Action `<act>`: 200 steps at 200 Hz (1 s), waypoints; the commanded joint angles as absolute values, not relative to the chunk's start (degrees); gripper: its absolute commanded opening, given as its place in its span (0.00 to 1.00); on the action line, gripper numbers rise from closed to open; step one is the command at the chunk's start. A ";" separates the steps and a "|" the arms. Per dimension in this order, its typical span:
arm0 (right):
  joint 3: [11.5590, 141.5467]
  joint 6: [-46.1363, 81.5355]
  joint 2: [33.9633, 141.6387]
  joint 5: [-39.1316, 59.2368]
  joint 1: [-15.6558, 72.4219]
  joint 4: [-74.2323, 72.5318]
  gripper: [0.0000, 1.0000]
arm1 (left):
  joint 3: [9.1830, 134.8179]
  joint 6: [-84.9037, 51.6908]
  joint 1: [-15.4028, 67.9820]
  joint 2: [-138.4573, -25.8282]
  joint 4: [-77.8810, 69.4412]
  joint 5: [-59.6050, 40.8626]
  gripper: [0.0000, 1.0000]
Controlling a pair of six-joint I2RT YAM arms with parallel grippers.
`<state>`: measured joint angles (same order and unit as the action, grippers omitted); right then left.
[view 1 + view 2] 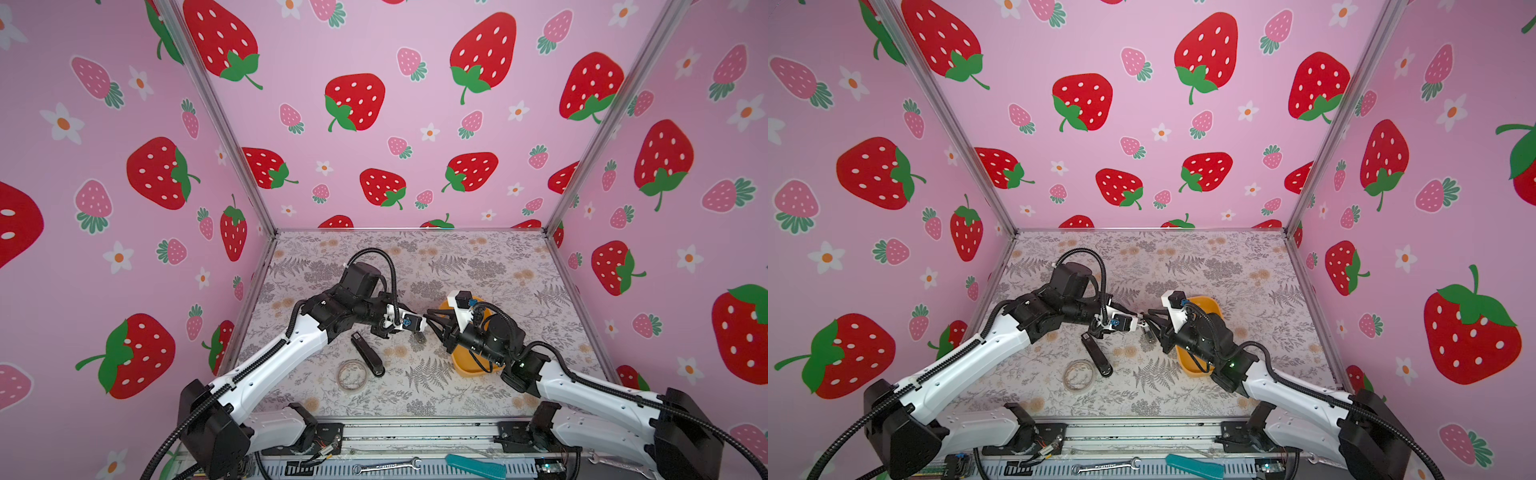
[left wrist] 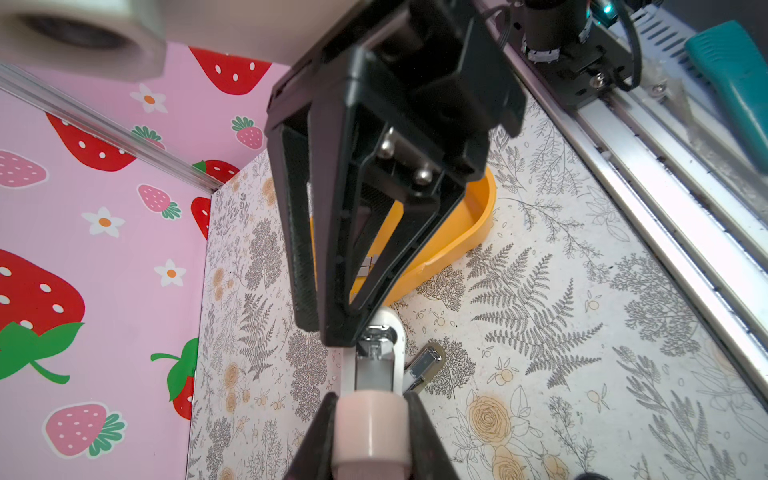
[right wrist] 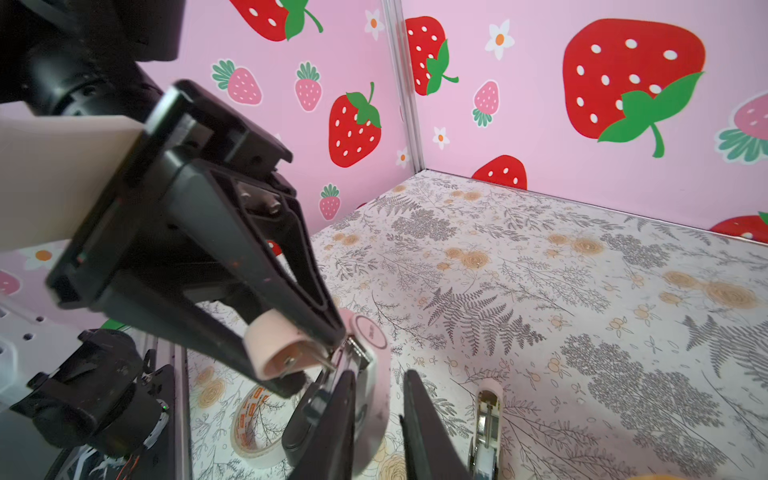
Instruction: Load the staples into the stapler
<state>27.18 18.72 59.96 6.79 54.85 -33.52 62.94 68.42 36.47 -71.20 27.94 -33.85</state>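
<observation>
Staples (image 2: 368, 265) in tray (image 2: 482, 216) — near stapler (image 2: 374, 370)

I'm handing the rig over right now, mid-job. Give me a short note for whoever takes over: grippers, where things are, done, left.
Left gripper: shut on the pink-and-white stapler, its metal channel exposed.
Right gripper: tips at that channel; whether it holds a strip cannot be told.
Staples: grey strips lie in the orange tray.
Also on the table: black stapler, tape roll, small white-and-metal piece.
Done: stapler picked up and opened.
Left: seat a strip in the channel, close the stapler.
</observation>
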 commanded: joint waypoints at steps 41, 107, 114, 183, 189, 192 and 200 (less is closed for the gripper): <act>28.50 13.24 61.90 7.99 55.12 -29.35 0.25 | 62.69 68.68 36.05 -67.97 23.45 -43.41 0.00; 30.49 11.33 66.71 8.83 55.11 -29.42 0.25 | 60.96 70.05 35.35 -66.46 21.44 -46.84 0.00; 30.26 11.29 66.93 8.61 55.18 -29.96 0.25 | 60.93 70.13 35.33 -66.47 21.40 -46.93 0.00; 27.18 9.85 61.59 -3.54 55.11 -29.82 0.22 | 61.41 70.59 34.79 -67.24 22.39 -46.65 0.00; 26.09 9.84 59.87 -5.59 55.11 -29.99 0.24 | 61.37 70.63 34.76 -67.24 22.50 -46.46 0.00; 25.29 9.77 58.96 -6.62 55.15 -30.32 0.26 | 61.42 70.62 34.79 -67.19 22.50 -46.37 0.00; 22.93 9.30 56.16 -9.09 55.11 -31.88 0.29 | 61.43 70.75 34.75 -67.15 22.46 -46.11 0.00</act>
